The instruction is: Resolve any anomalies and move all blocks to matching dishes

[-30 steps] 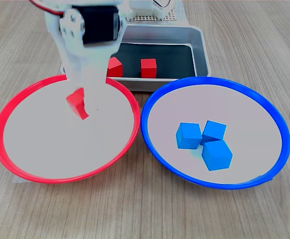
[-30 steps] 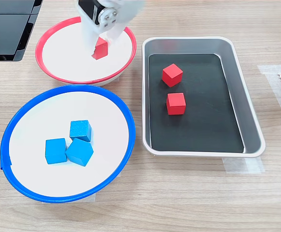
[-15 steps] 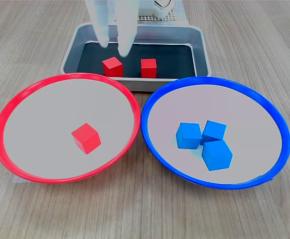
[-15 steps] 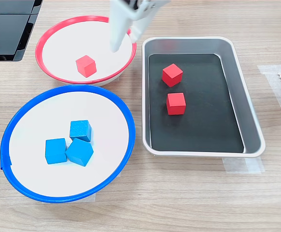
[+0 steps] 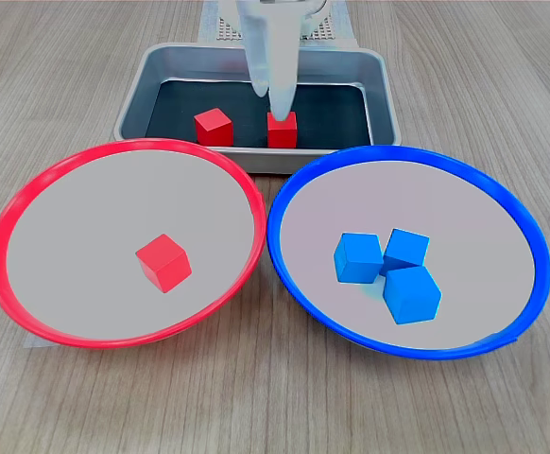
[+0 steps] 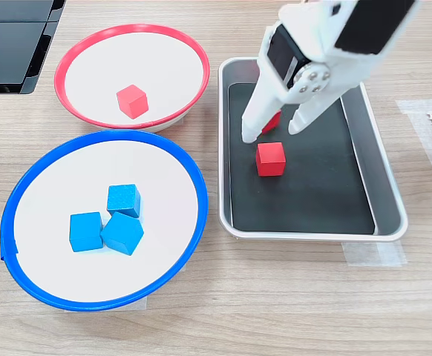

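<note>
Hand open over the metal tray, fingers spread above the two red blocks left there; nothing gripped. One red block sits in red-rimmed dish, three blue blocks in blue-rimmed dish. Step in hand looks like picking the next red block: needs descent to straddle one cube, then closing.
</note>
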